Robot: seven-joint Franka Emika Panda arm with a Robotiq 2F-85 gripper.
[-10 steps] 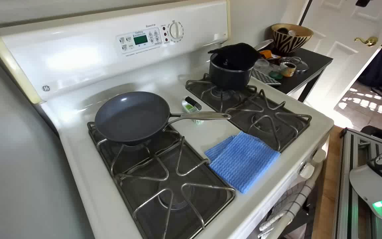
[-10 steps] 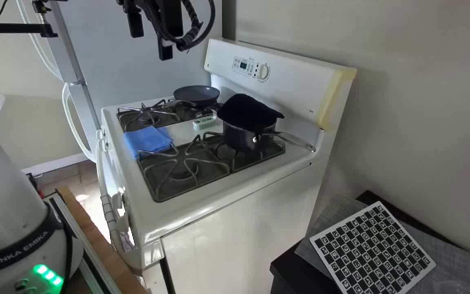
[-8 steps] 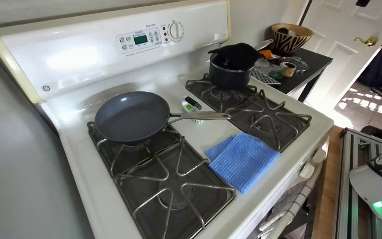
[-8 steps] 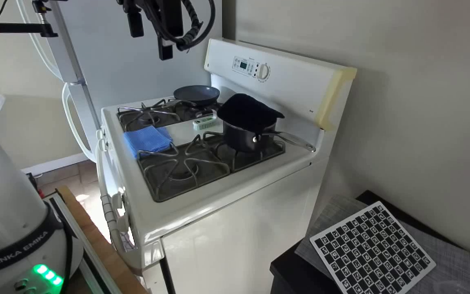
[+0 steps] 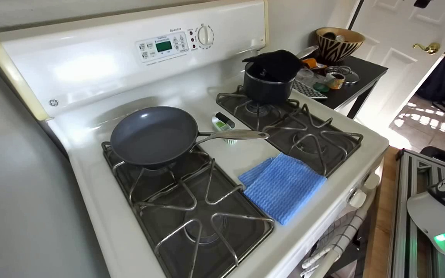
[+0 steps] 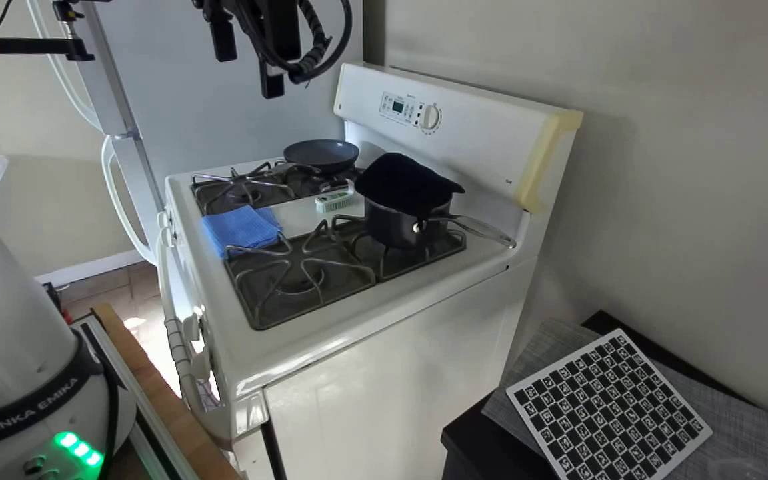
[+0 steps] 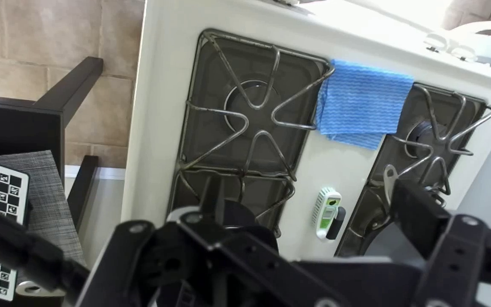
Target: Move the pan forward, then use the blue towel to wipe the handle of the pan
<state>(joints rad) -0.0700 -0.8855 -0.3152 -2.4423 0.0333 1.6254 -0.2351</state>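
The dark grey pan (image 5: 151, 135) sits on the back burner grate at the far side of the stove from the pot. Its metal handle (image 5: 240, 134) points over the white middle strip toward the front. The folded blue towel (image 5: 284, 187) lies flat on the middle strip near the front edge; it also shows in an exterior view (image 6: 241, 229) and in the wrist view (image 7: 362, 102). My gripper (image 7: 314, 202) is open and empty, high above the stove, its fingers wide apart. It shows at the top of an exterior view (image 6: 249, 70). In the wrist view, a finger partly hides the pan (image 7: 399, 241).
A black pot (image 5: 269, 87) with a black cloth over it stands on the other back burner. A brush (image 7: 328, 213) lies on the middle strip between pan and pot. A side table (image 5: 369, 69) holds a bowl (image 5: 340, 46). The backsplash (image 5: 102, 58) rises behind.
My gripper has shifted only very slightly. The pan, towel, pot and brush have not moved.
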